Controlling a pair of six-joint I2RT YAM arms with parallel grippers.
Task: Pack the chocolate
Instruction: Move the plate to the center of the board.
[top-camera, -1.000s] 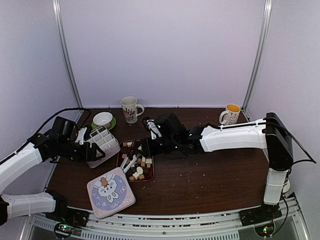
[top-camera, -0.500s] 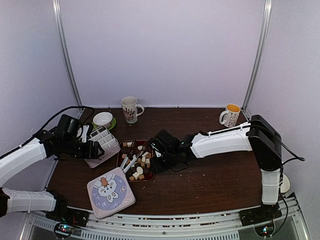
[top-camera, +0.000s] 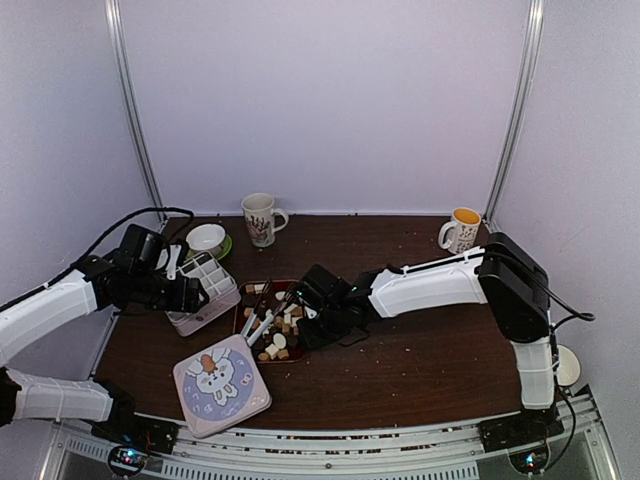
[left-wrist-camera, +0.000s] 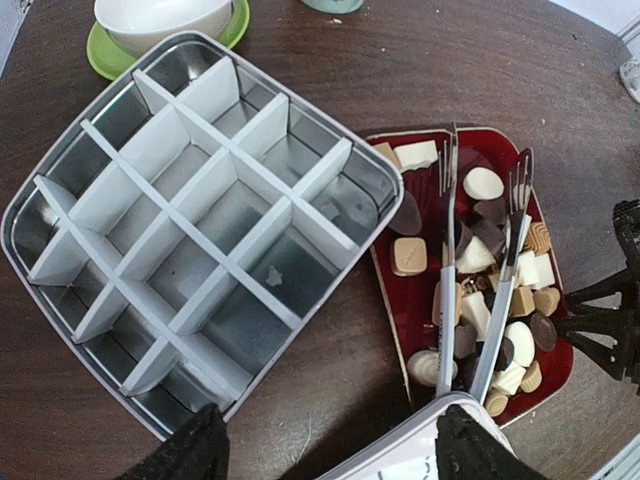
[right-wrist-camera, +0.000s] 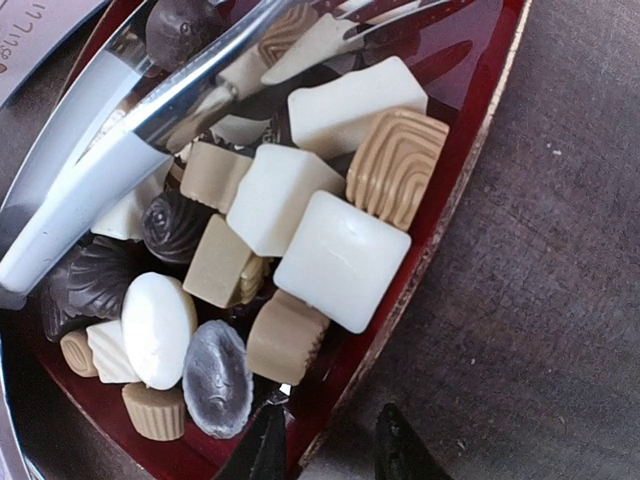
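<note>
Zero packed yet, with every cell of the grey divided metal tin (left-wrist-camera: 275, 275) bare, the small brown, tan and white chocolate pieces (right-wrist-camera: 340, 260) heaped near the table's middle in the dark red rectangular tray (left-wrist-camera: 400, 320), left gripper (left-wrist-camera: 335, 455) spread wide by the tin, right gripper (right-wrist-camera: 330, 450) part-spread astride the tray's edge.

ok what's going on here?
Chocolate packing, with nothing packed yet. The right claw is down at the edge of the red tray, right beside the chocolate. Its fingertips are apart, seemingly astride the rim, with no piece between them. The tongs lie across the pile. The left claw hangs open over the divided tin, and every compartment in view is empty.
</note>
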